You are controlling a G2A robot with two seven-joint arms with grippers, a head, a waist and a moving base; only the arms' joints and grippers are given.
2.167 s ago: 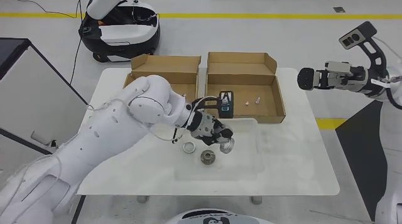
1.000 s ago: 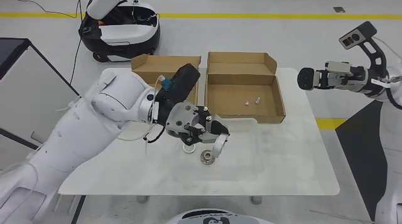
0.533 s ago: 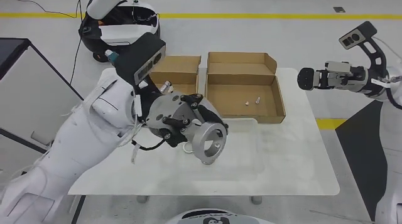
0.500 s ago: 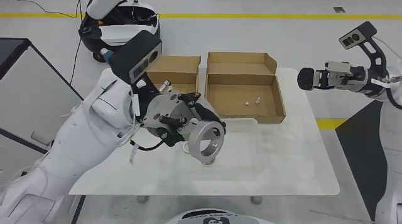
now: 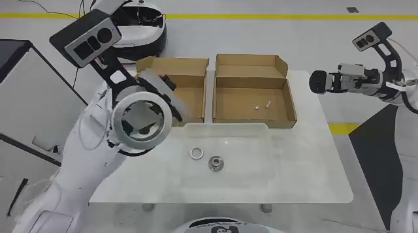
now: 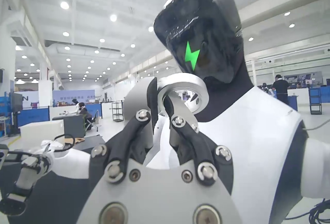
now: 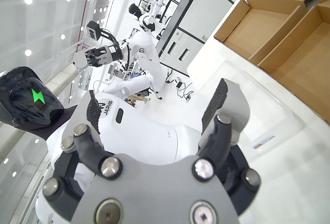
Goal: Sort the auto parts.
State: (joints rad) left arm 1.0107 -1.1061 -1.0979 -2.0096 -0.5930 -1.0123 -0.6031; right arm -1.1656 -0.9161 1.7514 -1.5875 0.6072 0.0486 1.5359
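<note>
ring [image 6: 180, 80] lifted off the white table [image 5: 307, 174], bright hall [image 6: 77, 73] behind it.

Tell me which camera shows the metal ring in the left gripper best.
The left wrist view: the metal ring sits close up, pinched in the left gripper. The right wrist view has that gripper far off, the ring too small to make out. In the top view the raised arm holds it in plain sight.

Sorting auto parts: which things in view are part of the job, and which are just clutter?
Job: silver ring in the left gripper; white ring and flanged part in the clear tray; small bolts in the right cardboard box; left cardboard box.
Not the job: wheeled robot base behind the table; cabinet beside it.
</note>
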